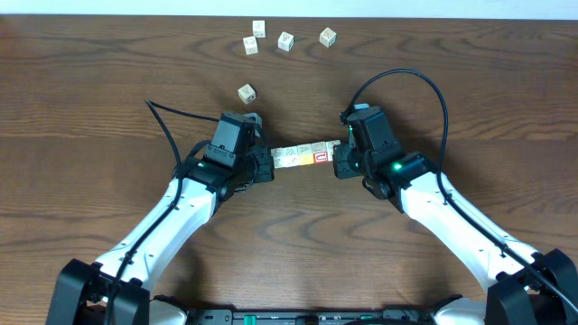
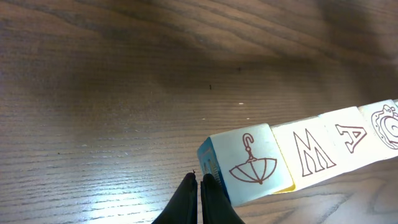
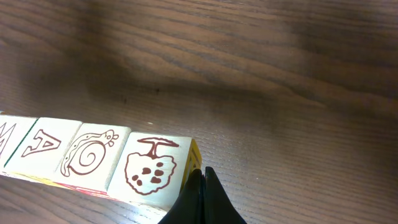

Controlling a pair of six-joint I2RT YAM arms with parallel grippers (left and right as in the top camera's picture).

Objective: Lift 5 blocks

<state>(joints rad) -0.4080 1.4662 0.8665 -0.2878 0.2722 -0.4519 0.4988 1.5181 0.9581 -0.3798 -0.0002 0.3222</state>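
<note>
Overhead, five blocks are held end to end in a row above mid-worktop, squeezed between the two tools, probably so that pressure from both ends lets the whole row rise as one. The left tool, fingers pressed together, butts against the umbrella block. The right tool, likewise closed tight, pushes the tree block. Neither pinches anything. The row is clear of the worktop. Loose blocks lie beyond.

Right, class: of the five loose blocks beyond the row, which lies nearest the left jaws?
The lone block standing by itself; the other four sit grouped together farther back.
</note>
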